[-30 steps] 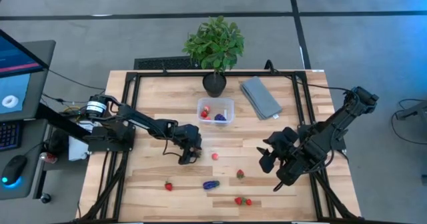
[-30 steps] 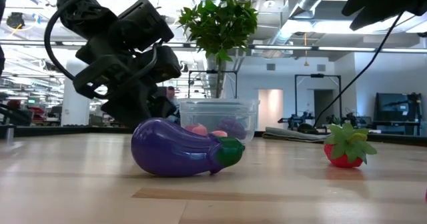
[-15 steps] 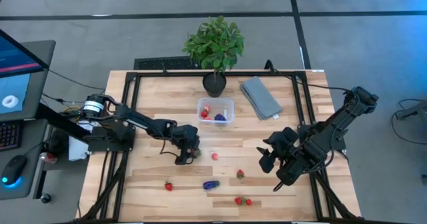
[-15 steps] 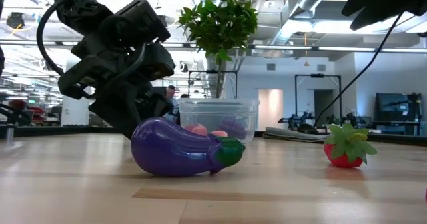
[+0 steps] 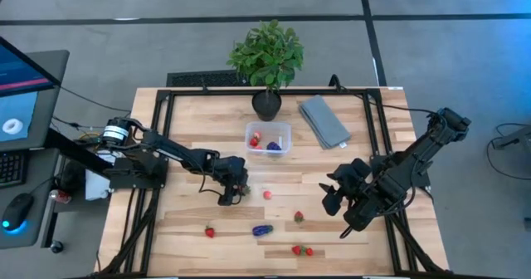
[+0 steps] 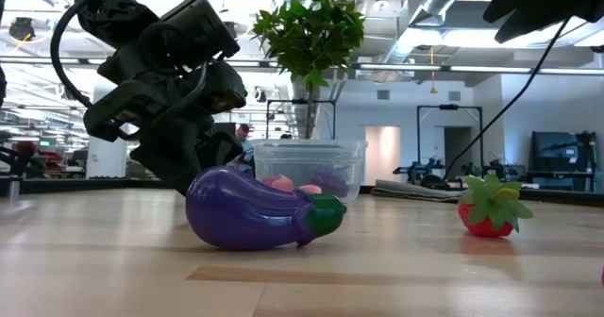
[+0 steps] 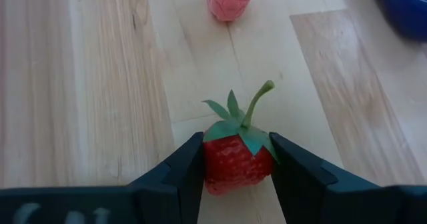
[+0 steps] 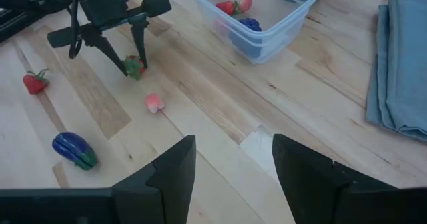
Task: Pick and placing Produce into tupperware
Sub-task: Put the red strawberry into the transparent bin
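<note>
My left gripper is at mid-table, shut on a red strawberry with a green top and stem. The clear tupperware stands farther back and holds a strawberry and a dark blue-purple piece. Loose produce lies nearer the front: a pink round piece, a purple eggplant, and strawberries. Two red pieces lie at the front edge. My right gripper hangs open above the table's right half, holding nothing. My left gripper pinches the strawberry's red body between its two fingers, one on either side, below the green top. The fingers slant down from the table's left. The strawberry lies on the wood with its stem pointing away from the gripper.
A potted plant stands at the back edge behind the tupperware, with a folded grey cloth to its right. In the low view the eggplant lies in front of the left gripper. Bare wood lies between the gripper and the tupperware.
My left gripper has closed on the strawberry. The strawberry stays on the table.
</note>
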